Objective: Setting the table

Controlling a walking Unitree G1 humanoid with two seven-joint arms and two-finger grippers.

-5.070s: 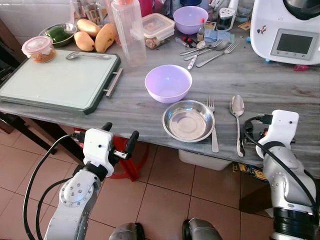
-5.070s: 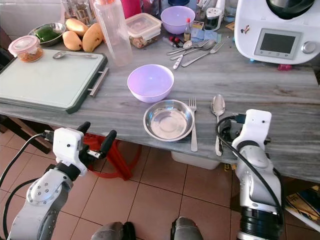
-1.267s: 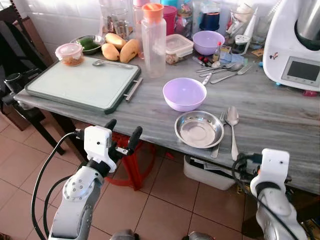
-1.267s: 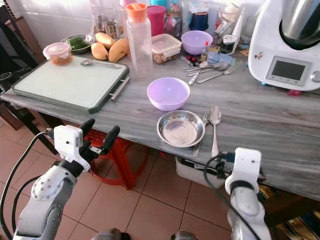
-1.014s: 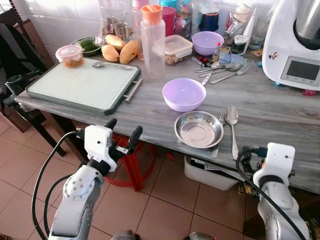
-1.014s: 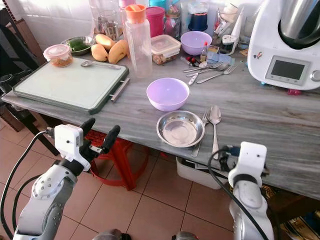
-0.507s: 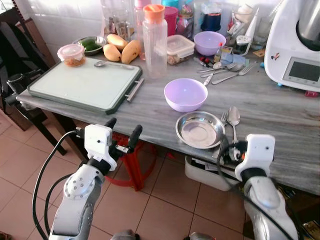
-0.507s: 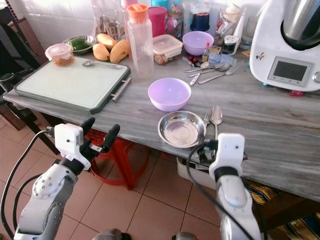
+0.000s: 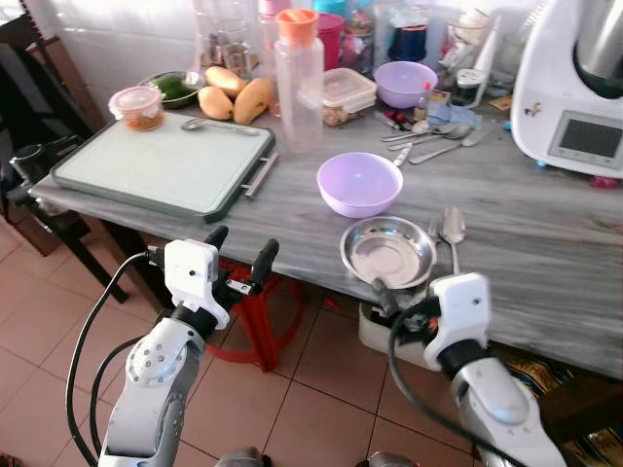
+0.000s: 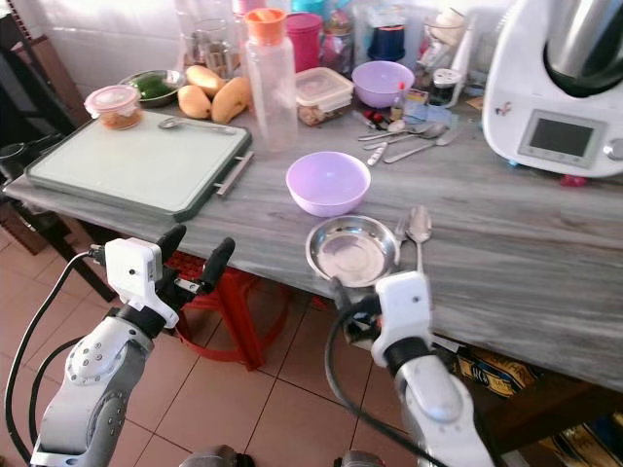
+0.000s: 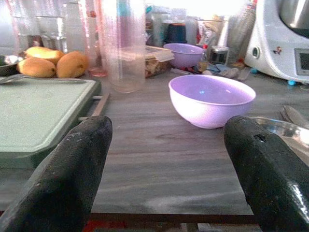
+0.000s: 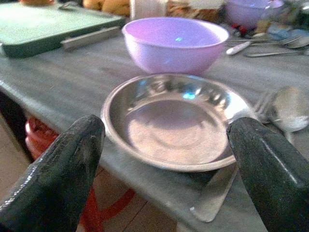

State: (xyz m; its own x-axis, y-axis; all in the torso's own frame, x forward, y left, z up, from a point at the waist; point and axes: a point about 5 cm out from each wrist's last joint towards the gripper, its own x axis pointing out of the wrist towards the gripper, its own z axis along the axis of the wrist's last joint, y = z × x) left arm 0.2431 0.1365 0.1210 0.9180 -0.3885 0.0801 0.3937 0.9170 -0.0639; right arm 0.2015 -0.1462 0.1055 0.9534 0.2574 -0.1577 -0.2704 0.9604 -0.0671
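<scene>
A steel plate sits near the front edge of the grey table, with a fork and a spoon lying close along its right side. Just behind the plate stands a purple bowl. My right gripper is open, held at the table's edge right in front of the plate. In the right wrist view its black fingers stand wide apart with the plate ahead between them. My left gripper is open and empty, in front of the table's front edge, left of the plate.
A green cutting board takes up the table's left part. A tall bottle, mangoes, a second purple bowl and loose cutlery crowd the back. A white kitchen machine stands back right. A red stool sits under the table.
My right arm has swung left, from right of the spoon to directly in front of the steel plate. The left arm has stayed put.
</scene>
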